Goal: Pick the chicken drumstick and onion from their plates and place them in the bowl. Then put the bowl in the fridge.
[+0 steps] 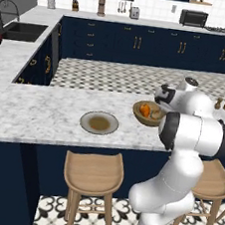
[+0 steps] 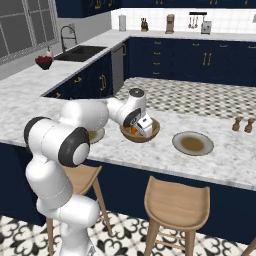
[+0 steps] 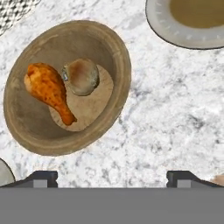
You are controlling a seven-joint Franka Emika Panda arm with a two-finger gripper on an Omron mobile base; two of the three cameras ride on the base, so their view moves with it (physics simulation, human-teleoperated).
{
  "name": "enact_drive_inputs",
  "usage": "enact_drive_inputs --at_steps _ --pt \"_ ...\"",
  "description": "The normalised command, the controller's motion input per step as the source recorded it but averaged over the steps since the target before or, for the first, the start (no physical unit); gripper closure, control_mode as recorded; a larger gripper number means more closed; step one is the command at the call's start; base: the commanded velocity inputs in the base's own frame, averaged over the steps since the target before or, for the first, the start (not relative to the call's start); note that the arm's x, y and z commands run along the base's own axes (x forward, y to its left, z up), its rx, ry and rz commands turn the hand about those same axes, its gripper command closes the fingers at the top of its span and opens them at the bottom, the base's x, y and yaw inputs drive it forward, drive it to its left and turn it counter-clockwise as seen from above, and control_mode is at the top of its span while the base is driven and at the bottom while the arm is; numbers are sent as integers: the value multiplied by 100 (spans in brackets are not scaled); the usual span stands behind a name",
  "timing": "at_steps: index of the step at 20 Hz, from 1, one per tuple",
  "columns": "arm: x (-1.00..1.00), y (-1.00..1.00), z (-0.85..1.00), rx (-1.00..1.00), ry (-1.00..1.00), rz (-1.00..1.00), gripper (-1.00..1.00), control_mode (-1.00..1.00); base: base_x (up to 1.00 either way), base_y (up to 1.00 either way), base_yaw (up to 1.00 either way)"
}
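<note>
The wooden bowl [image 3: 26,118] stands on the marble counter and holds both the orange-brown chicken drumstick [image 3: 46,89] and the pale onion [image 3: 82,76], which lie side by side. My gripper [image 3: 112,179] hovers open just above and beside the bowl [image 2: 152,134], with nothing between its fingers. In the right base view the gripper [image 2: 145,130] hangs over the bowl's rim. One bare plate [image 3: 175,37] lies close to the bowl [image 1: 139,119]; from the left base it is the plate [image 1: 99,123] on the bowl's left. The second plate [image 2: 98,135] is hidden behind my arm in the left base view. The fridge is out of view.
Two small brown shakers [image 2: 243,124] stand on the counter's far right. Wooden stools [image 1: 93,172] sit below the counter's front edge. A sink [image 2: 80,52] and a bowl of red fruit [image 2: 44,62] are on the far left counter.
</note>
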Motion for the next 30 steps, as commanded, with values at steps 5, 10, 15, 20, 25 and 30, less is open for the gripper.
enact_drive_inputs --at_steps 5,10,15,20,25,30 --pt "-16 -25 -4 21 1 -6 -100 -100 0 0 0" --pt "32 -27 -24 3 0 2 -100 -100 0 0 0" --pt "40 -6 -39 3 1 3 -100 -100 0 0 0" --pt "44 0 -28 0 0 3 -100 -100 0 0 0" --pt "35 0 -32 0 0 0 -100 -100 0 0 0" --pt "21 0 -35 0 0 0 -100 -100 0 0 0"
